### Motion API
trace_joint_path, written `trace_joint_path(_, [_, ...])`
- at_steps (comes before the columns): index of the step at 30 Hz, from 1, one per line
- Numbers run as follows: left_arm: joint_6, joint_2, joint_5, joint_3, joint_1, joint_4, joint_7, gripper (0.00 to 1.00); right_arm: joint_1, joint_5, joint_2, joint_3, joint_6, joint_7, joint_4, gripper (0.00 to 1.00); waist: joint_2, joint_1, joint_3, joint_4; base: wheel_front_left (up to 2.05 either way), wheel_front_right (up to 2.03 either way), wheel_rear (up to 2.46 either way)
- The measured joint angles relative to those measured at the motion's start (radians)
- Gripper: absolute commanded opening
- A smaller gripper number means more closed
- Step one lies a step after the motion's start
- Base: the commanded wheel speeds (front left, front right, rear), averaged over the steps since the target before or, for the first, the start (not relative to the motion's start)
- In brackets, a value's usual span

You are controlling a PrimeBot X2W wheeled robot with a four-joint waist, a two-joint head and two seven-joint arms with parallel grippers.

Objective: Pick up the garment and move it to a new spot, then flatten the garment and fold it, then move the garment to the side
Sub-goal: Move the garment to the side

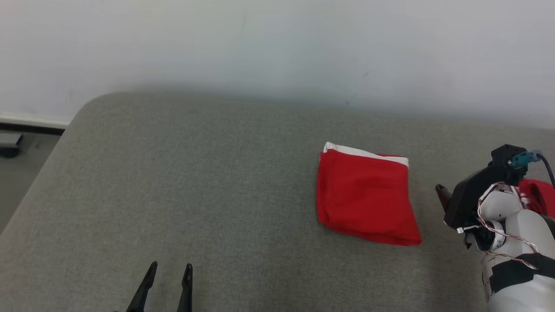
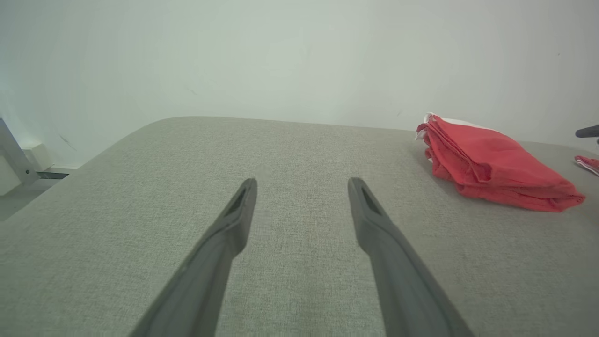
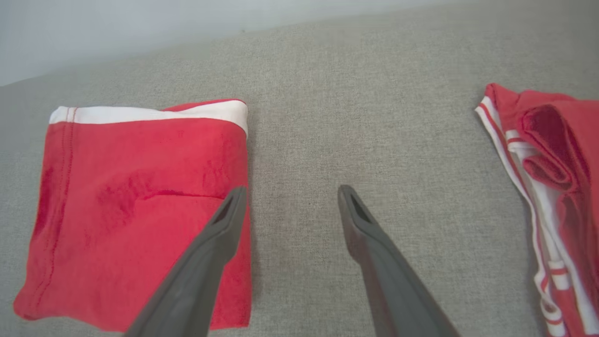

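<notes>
The garment (image 1: 366, 197) is red with a white band and lies folded into a neat square on the grey cushioned surface (image 1: 217, 173), right of centre. It also shows in the left wrist view (image 2: 491, 159) and the right wrist view (image 3: 135, 201). My right gripper (image 3: 288, 194) hovers open just right of the garment. Its left finger (image 3: 220, 234) overlaps the garment's right edge in that view, and nothing is between the fingers. My left gripper (image 1: 170, 266) stands open near the front edge, well left of the garment, holding nothing (image 2: 302, 185).
A second red cloth with white stripes (image 3: 552, 187) lies crumpled at the far right, behind my right wrist (image 1: 540, 195). A pale wall runs along the back. The surface rounds off at the left, where floor and a dark object (image 1: 8, 145) show.
</notes>
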Motion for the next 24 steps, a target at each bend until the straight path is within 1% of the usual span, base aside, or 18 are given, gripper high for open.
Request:
trace_joint_path(3, [-0.003,0.001,-0.002,-0.011,-0.019,0.000,0.000,1.00,-0.041,-0.038,0.020,-0.060,0.000,0.013,0.052,1.00,0.0000,0.0001,0.036,0.038,0.00,0.00,0.00])
trace_joint_path(9, [-0.004,-0.002,-0.009,-0.020,-0.037,0.010,-0.001,1.00,-0.080,-0.117,0.053,-0.087,0.000,0.018,0.119,1.00,0.0000,0.0001,0.105,0.097,0.00,0.00,0.00])
trace_joint_path(12, [-0.004,-0.004,-0.011,-0.025,-0.044,0.024,-0.002,1.00,-0.082,-0.180,0.056,-0.111,0.000,0.028,0.133,1.00,0.0000,0.0000,0.132,0.115,0.00,0.00,0.00])
trace_joint_path(16, [-0.004,-0.008,-0.013,-0.030,-0.063,0.033,-0.003,1.00,-0.100,-0.215,0.064,-0.136,0.000,0.033,0.146,1.00,-0.0002,-0.0001,0.159,0.127,0.00,0.00,0.00])
trace_joint_path(17, [-0.004,-0.008,-0.014,-0.030,-0.065,0.034,-0.003,1.00,-0.106,-0.225,0.065,-0.137,0.000,0.037,0.149,0.98,-0.0002,-0.0002,0.164,0.126,0.00,0.00,0.00])
trace_joint_path(18, [-0.004,-0.008,-0.015,-0.030,-0.066,0.035,-0.003,1.00,-0.112,-0.235,0.066,-0.125,0.000,0.043,0.154,0.53,-0.0002,-0.0001,0.167,0.124,0.00,0.00,0.00])
trace_joint_path(19, [-0.004,-0.008,-0.015,-0.028,-0.069,0.035,-0.003,1.00,-0.117,-0.237,0.066,-0.107,0.000,0.045,0.158,0.20,-0.0002,-0.0001,0.169,0.120,0.00,0.00,0.00])
trace_joint_path(20, [-0.004,-0.008,-0.017,-0.027,-0.073,0.037,-0.003,1.00,-0.118,-0.234,0.067,-0.084,0.000,0.043,0.160,0.00,-0.0002,-0.0002,0.170,0.115,0.00,0.00,0.00])
trace_joint_path(24, [-0.004,-0.008,-0.021,-0.018,-0.078,0.040,-0.003,1.00,-0.116,-0.218,0.075,0.004,0.000,0.026,0.158,0.00,-0.0002,-0.0001,0.167,0.087,0.00,0.00,0.00])
